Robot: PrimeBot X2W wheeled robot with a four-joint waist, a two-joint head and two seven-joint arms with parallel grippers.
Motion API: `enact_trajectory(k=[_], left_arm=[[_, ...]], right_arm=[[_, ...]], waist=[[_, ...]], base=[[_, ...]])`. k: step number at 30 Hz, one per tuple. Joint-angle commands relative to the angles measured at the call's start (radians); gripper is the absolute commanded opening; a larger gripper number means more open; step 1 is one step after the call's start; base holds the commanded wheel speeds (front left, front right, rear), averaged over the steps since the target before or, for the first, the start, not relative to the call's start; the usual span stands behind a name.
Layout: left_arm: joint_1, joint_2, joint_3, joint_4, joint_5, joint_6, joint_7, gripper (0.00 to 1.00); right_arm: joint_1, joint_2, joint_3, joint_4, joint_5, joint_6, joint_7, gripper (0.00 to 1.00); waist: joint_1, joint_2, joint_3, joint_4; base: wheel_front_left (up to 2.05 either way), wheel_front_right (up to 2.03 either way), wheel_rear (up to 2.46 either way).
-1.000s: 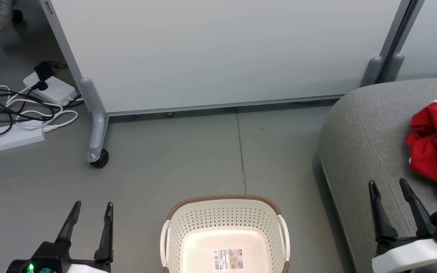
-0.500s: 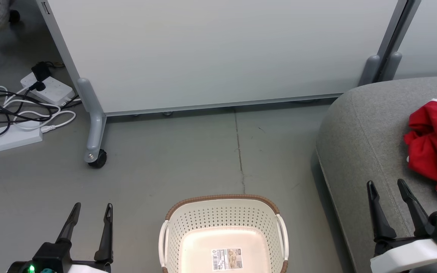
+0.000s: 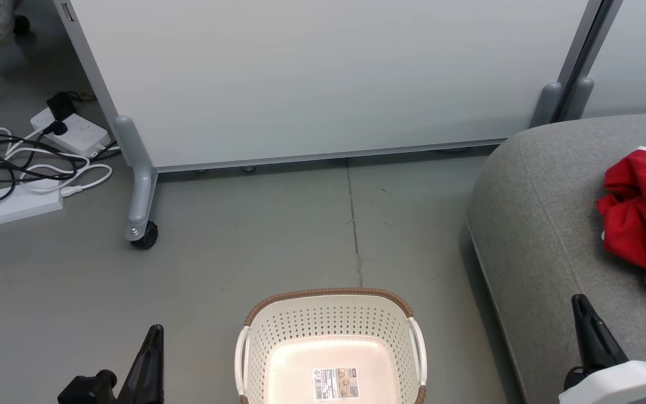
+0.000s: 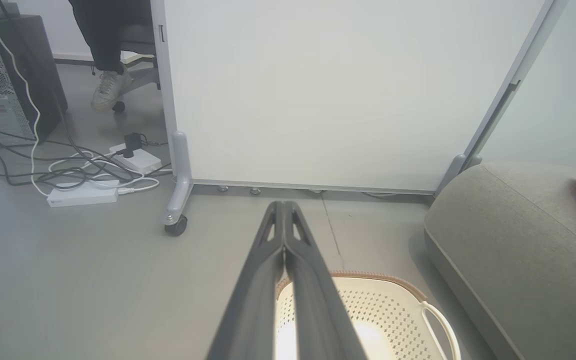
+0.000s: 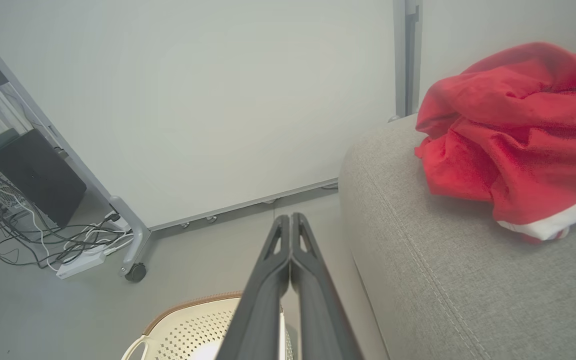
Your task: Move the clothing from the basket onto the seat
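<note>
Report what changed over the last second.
Both closed on nothing: the left pincer and the right pincer had fingers apart, now pressed together, and both drew back toward the head view's bottom edge. The clothing stayed on the seat; the basket stayed empty.

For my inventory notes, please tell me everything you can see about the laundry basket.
The basket is cream-white perforated plastic, a rounded rectangle with a brown woven rim and white side handles. It stands upright on the grey floor, left of the sofa and apart from it. Its visible part holds only a printed label sticker on its bottom.
</note>
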Motion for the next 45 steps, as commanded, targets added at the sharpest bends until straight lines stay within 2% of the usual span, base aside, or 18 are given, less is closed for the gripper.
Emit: enact_trajectory(k=[1, 20, 45], left_arm=[[-0.030, 0.002, -0.001, -0.016, -0.051, -0.012, -0.001, 0.00], [-0.079, -0.027, -0.033, -0.008, -0.362, -0.059, -0.002, 0.00], [-0.127, -0.057, -0.065, -0.006, -0.682, -0.107, -0.004, 0.00]], right_arm=[[-0.039, -0.014, -0.026, -0.003, 0.051, 0.000, 0.024, 0.00], [-0.112, -0.044, -0.163, 0.079, 0.352, 0.000, 0.191, 0.00], [-0.188, -0.075, -0.303, 0.165, 0.663, 0.000, 0.364, 0.00]], waist=[[0.0000, 0.0000, 0.000, 0.001], [0.0000, 0.0000, 0.001, 0.006], [0.0000, 0.0000, 0.002, 0.012]], base=[[0.00, 0.00, 0.00], [0.00, 0.00, 0.00], [0.00, 0.00, 0.00]])
